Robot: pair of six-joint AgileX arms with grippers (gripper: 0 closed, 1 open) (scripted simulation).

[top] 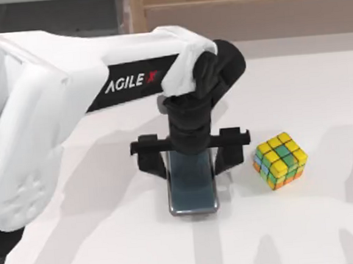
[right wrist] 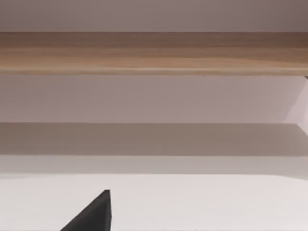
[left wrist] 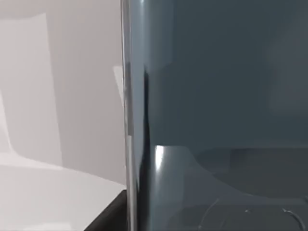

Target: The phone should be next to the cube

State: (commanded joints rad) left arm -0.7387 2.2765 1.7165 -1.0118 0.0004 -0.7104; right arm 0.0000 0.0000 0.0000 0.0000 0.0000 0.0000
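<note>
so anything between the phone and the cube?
No. In the top view the stretch of table between the phone and the cube is bare, apart from the left hand's right finger beside the phone.

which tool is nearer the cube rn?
Left. Left tool sits over the phone, just left of the cube. Right tool sits parked, facing the back wall.

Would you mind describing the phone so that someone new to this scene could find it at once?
Start at the white table and follow the left arm to its black left gripper near the middle. The phone lies flat right under it, between the fingers. It is a dark grey-teal glossy slab with a silver rim, unlike the colourful cube to its right.
</note>
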